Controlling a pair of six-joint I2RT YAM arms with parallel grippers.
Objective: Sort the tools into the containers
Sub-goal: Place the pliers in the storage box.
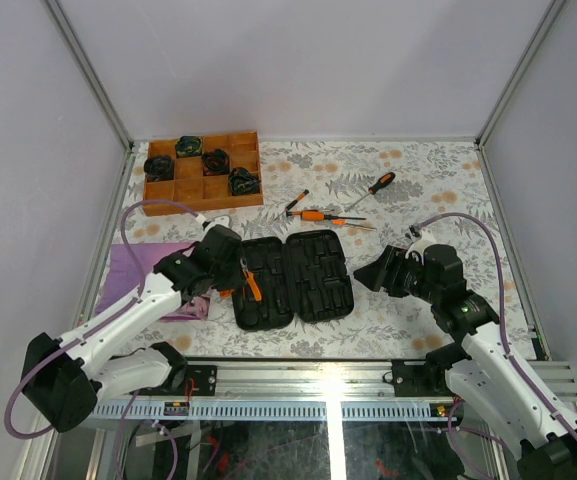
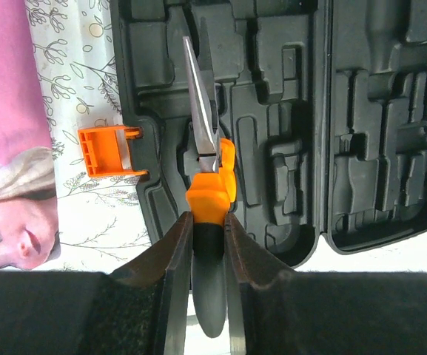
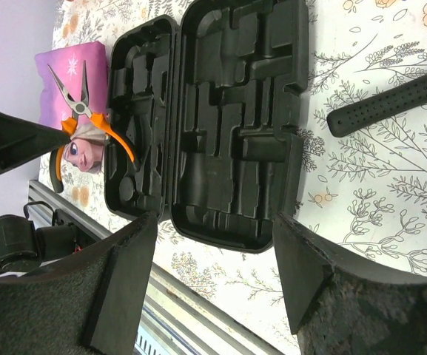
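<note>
Tablecloth floral, walls pale; left hand grips pliers over case, right hand stands wide.

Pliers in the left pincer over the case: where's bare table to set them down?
Free: table at back right, beyond the screwdrivers; also the strip between the case and the near edge. Crowded: left side, with the purple cloth and wooden tray.

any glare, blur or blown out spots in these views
Top external: strong glare on the metal rail at the near edge; the tool case is a dark mass with little slot detail. Left wrist: pliers sharp, left gripper soft and underexposed up close, tablecloth blown out white beside the case. Right wrist: case slots crisp, right gripper dark in the foreground.
</note>
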